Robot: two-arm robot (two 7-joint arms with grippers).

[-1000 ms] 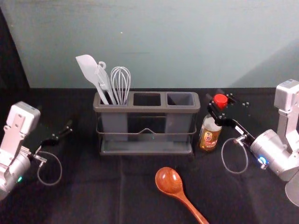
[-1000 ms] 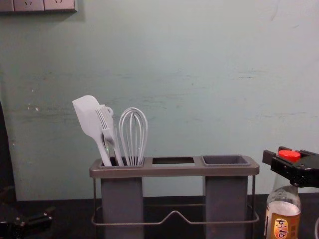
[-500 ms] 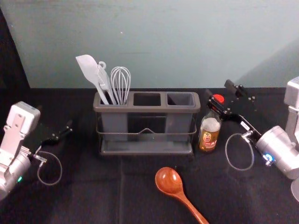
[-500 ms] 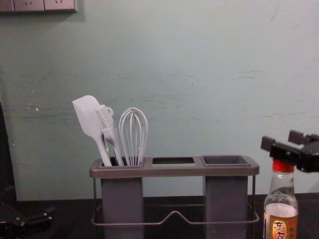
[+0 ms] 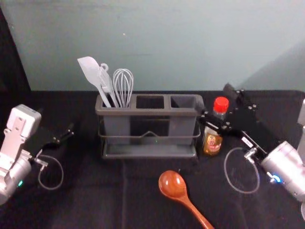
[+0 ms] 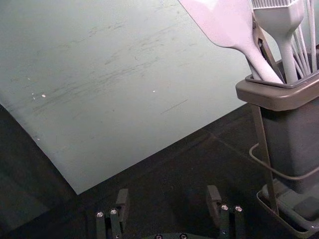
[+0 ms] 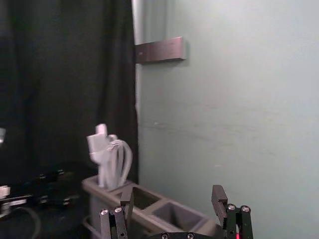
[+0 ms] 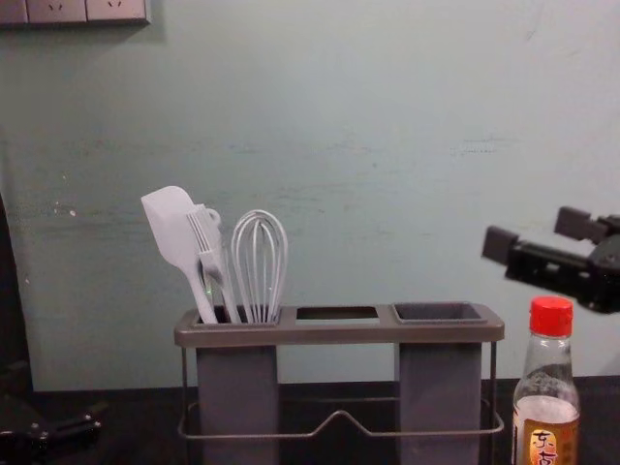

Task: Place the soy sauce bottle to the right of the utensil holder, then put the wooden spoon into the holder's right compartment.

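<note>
My black right gripper [image 8: 536, 232] hangs above the clear glass soy sauce bottle with a red cap and brown contents [image 8: 549, 383], jaws parted and the bottle released. The bottle stands upright just to the right of the grey-brown, three-section utensil holder [image 5: 150, 111]. From the head view, one of my own fingers crosses the bottle (I get in my own way there), hiding part of it below the cap; the chest view cuts off its base and the holder's foot.

The glossy reddish-brown wooden spoon [image 5: 172, 184] lies in front of the holder, its handle end cut off by the head view's lower edge. White utensils, a spatula [image 5: 89, 70], a brush [image 8: 208, 242] and a wire whisk [image 5: 123, 86], stand in the left compartment, lower ends hidden. My black left gripper [image 5: 61, 131] is parked left of the holder, jaws apart.

Black cloth [image 5: 95, 191] covers the surface and merges with my dark fingers. Behind is a scuffed, pale grey-green wall [image 5: 167, 43], with a socket panel [image 8: 73, 10] cropped at the chest view's top and a black curtain [image 7: 70, 89] alongside.
</note>
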